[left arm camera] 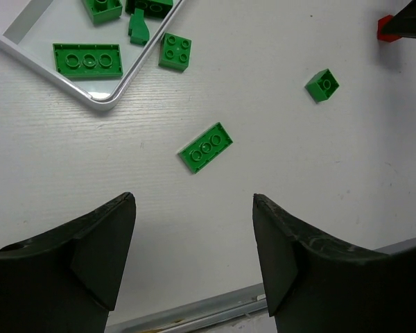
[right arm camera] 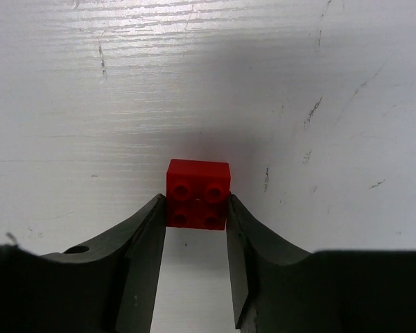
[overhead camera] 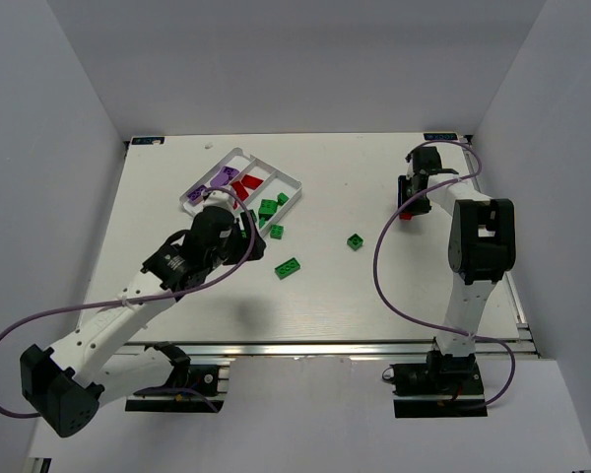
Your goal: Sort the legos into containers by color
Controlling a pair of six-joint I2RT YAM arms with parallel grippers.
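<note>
Near the far right corner of the worktop, my right gripper [right arm camera: 196, 205] is clenched on a red lego [right arm camera: 197, 182], one finger against each side. Whether it rests on the surface I cannot tell. My left gripper [left arm camera: 194, 202] is released, jaws wide with nothing between them, above the worktop's left-centre.

The white tray [overhead camera: 297, 184] sits askew toward the far left corner. It holds purple legos [overhead camera: 220, 179] in its outer compartment, red pieces [overhead camera: 244, 185] in the middle one, and green legos [left arm camera: 87, 60] in the one facing centre.

Loose on the worktop are a square green lego [left arm camera: 175, 51] just beside the tray wall, a long green lego [left arm camera: 206, 147] near it, and a small green lego [left arm camera: 322, 84] toward mid-worktop.
</note>
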